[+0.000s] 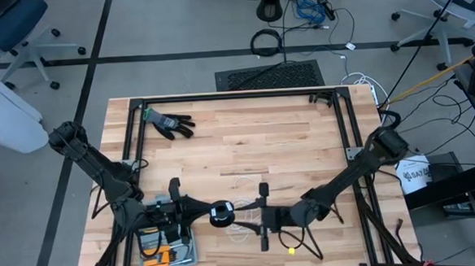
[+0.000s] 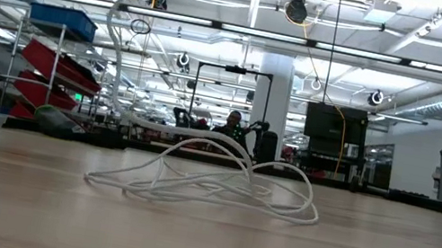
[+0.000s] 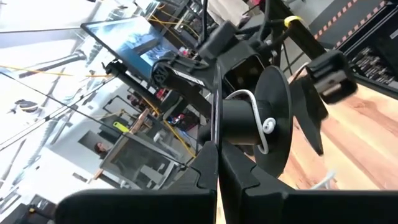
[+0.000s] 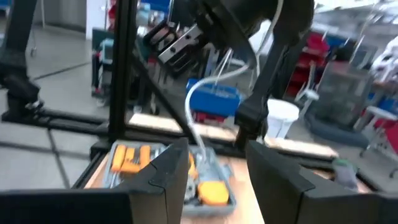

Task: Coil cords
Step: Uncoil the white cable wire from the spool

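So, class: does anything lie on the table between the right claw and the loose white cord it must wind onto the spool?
Nothing visible does. The open right claw hovers right by the white cord, and the spool in the left claw sits just beside it.

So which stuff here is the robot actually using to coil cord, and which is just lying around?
In use:
white cord
black spool, in the left claw
right claw, open

Lying about:
black glove
tray of orange tools

One white cord point(image 1: 243, 208), one spool point(image 1: 220, 213), one glove point(image 1: 168, 122).
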